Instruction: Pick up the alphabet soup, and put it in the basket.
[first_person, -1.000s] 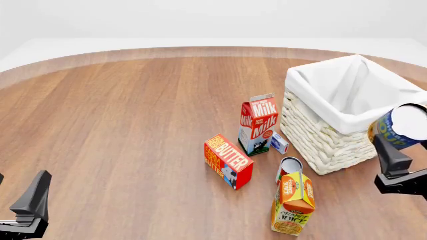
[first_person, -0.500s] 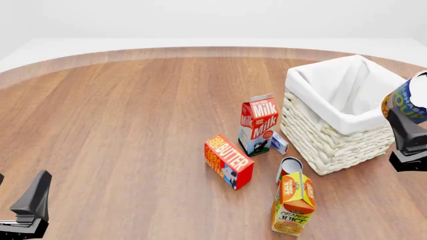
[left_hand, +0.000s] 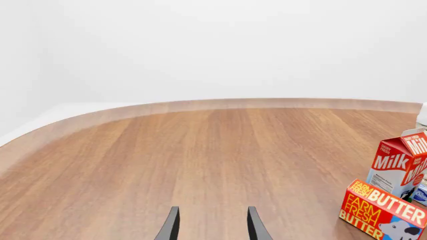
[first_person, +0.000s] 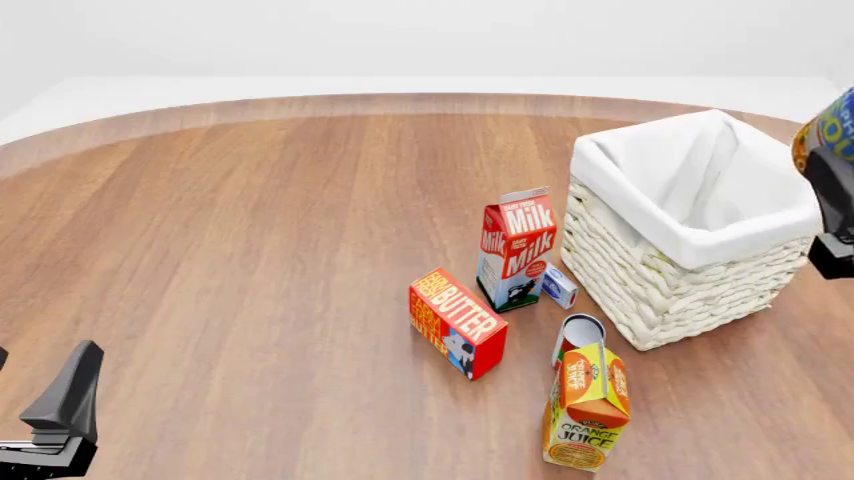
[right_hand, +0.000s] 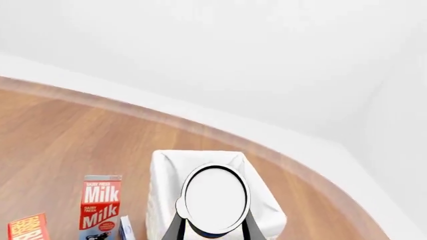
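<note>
the alphabet soup (right_hand: 215, 197) is being held tight in the right claw (right_hand: 212, 231), high beside the basket (first_person: 641, 275). next, it is needing to be moved over the basket and let go.

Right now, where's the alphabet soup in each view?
Front view: alphabet soup at the far right edge, cut off, held above the basket's right side.
Right wrist view: bottom centre, silvery top facing the camera.
Left wrist view: not in it.
Shared landmark: milk carton.
</note>
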